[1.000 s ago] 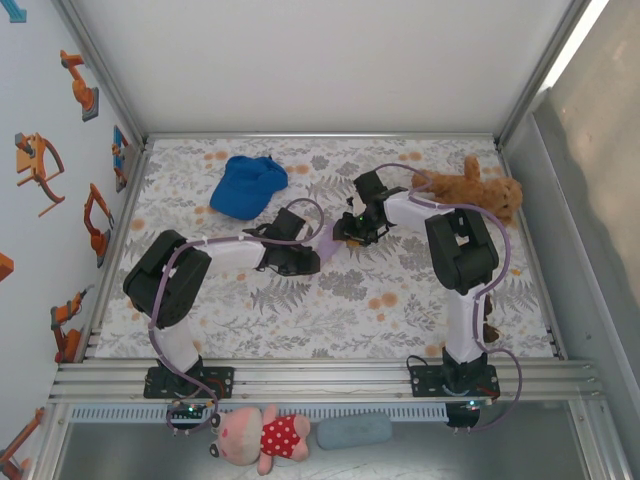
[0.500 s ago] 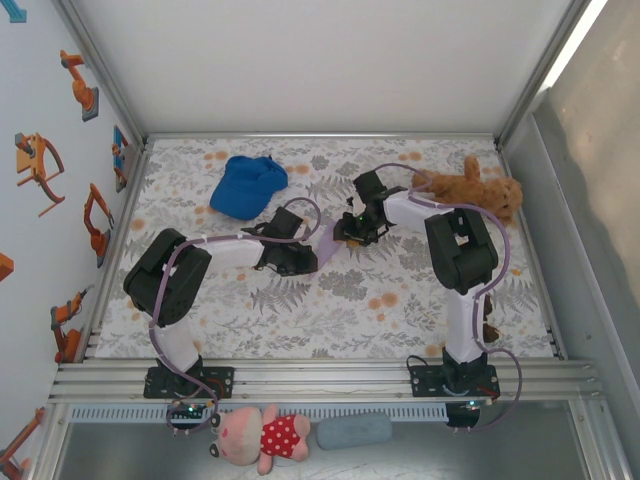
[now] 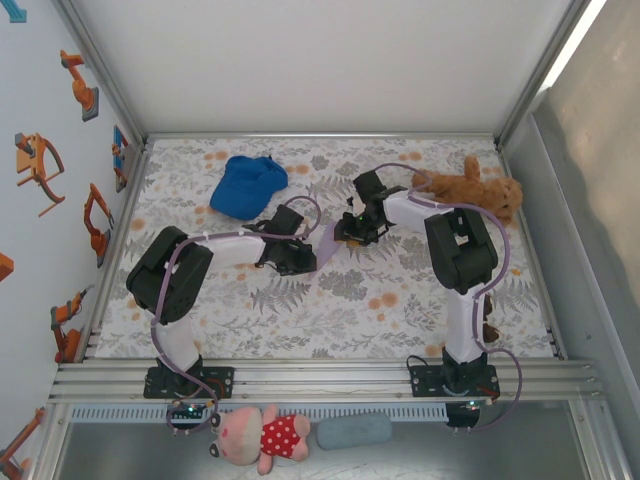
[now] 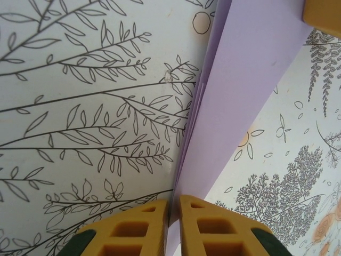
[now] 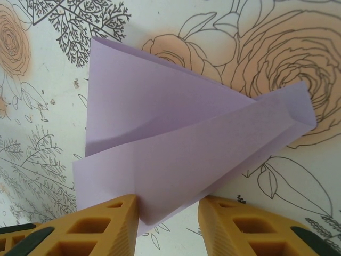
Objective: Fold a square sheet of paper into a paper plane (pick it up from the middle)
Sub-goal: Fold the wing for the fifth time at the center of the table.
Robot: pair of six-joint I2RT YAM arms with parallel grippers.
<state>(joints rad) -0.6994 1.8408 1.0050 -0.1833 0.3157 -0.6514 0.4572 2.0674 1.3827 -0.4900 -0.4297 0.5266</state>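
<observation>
The lavender paper plane (image 3: pixel 327 240) lies mid-table between my two grippers, folded to a point. In the left wrist view its stacked layers (image 4: pixel 245 90) rise from the cloth as a ridge, and my left gripper (image 4: pixel 175 200) is shut on their near end. From above, the left gripper (image 3: pixel 305 255) sits just left of the paper. In the right wrist view a folded wing (image 5: pixel 176 138) curls down between the fingers of my right gripper (image 5: pixel 168 200). That gripper is open, with its left finger (image 5: pixel 114 213) touching the paper. The right gripper (image 3: pixel 345 232) is at the paper's right edge.
A blue cap (image 3: pixel 247 185) lies at the back left and a brown teddy (image 3: pixel 470 187) at the back right, beside the right arm. The floral cloth (image 3: pixel 380 310) covers the table. A pink plush (image 3: pixel 258 435) and a grey-blue pad (image 3: pixel 354 431) lie below the front rail.
The left gripper has closed down onto the paper and drifted slightly away from the bases. The right gripper's fingers have narrowed a little; the paper stays between the grippers.
</observation>
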